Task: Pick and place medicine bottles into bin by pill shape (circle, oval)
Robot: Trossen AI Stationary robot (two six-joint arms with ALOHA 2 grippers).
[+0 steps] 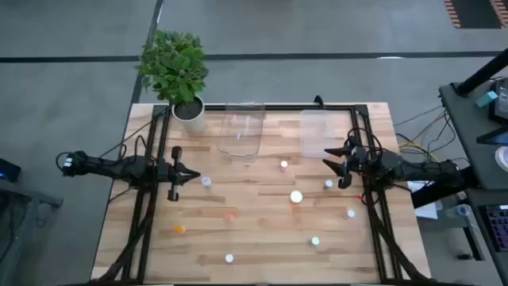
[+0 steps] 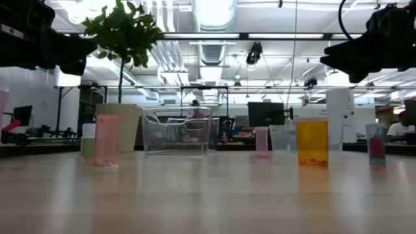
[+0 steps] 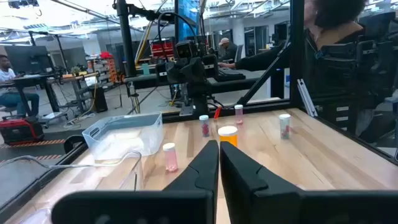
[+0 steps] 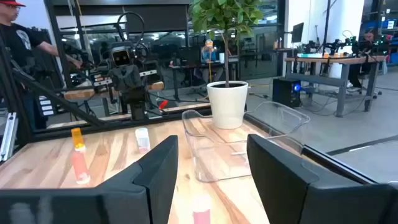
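The fingers of the left gripper (image 1: 193, 174) are being held pressed together, tip to tip, with nothing between them; in the left wrist view the two dark fingers (image 3: 249, 171) are meeting in a closed wedge. This gripper is being kept above the left side of the wooden table (image 1: 262, 230), just beside a white-capped bottle (image 1: 206, 182). The fingers of the right gripper (image 1: 332, 162) are being held wide apart and empty, a clear gap being shown between them in the right wrist view (image 4: 211, 168). That gripper is being kept above the right side of the table, next to one clear tub (image 1: 321, 132).

The medicine bottles are being left scattered upright over the tabletop, all outside the tubs: one near the centre (image 1: 283, 165), a larger white-topped one (image 1: 296, 196), one close under the right gripper (image 1: 328, 184), one further right (image 1: 351, 213), one toward the near edge (image 1: 315, 241), another white one at the near edge (image 1: 228, 257), an orange one on the left (image 1: 179, 229) and a pinkish one (image 1: 230, 214). A second clear tub (image 1: 242, 131) is being seen at the far edge, beside a potted plant (image 1: 176, 71).
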